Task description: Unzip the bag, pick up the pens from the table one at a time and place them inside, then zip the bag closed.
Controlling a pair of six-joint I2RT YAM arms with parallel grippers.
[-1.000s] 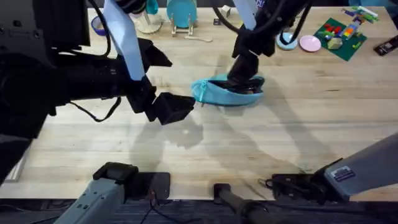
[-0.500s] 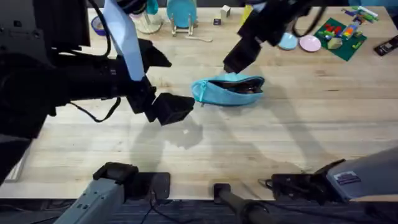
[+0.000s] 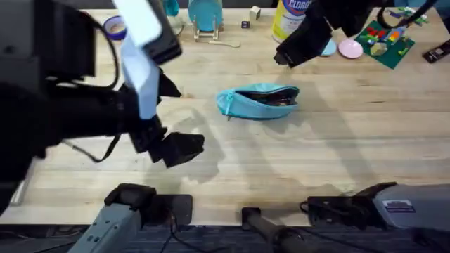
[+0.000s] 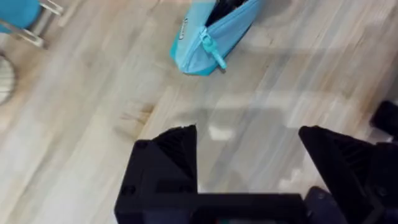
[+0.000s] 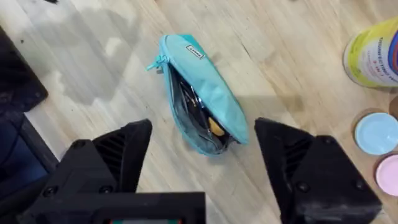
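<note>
The light blue bag (image 3: 259, 102) lies on the table (image 3: 337, 147) mid-way back, its zipper open along the top. Dark pens (image 5: 188, 101) show inside the opening, beside something yellowish. In the left wrist view the bag (image 4: 210, 38) shows its zipper-pull end. My right gripper (image 3: 294, 50) hangs open above and behind the bag's right end, holding nothing; its wrist camera looks down on the bag (image 5: 214, 102) between the right gripper's (image 5: 204, 134) spread fingers. Left of the bag and nearer the front, my left gripper (image 3: 177, 149) is open and empty, its fingers (image 4: 177, 152) wide apart.
Along the back edge stand a Clorox bottle (image 3: 288, 17), a blue dish (image 3: 325, 48), a pink dish (image 3: 349, 48) and a green plate with bricks (image 3: 385, 39). A teal stand (image 3: 205, 14), a wooden spoon (image 3: 223, 43) and a tape roll (image 3: 112, 28) sit back left.
My right gripper has lifted off the bag and moved up and back to the right. The left gripper has drawn back, left and toward the table's front. The bag stays put.
</note>
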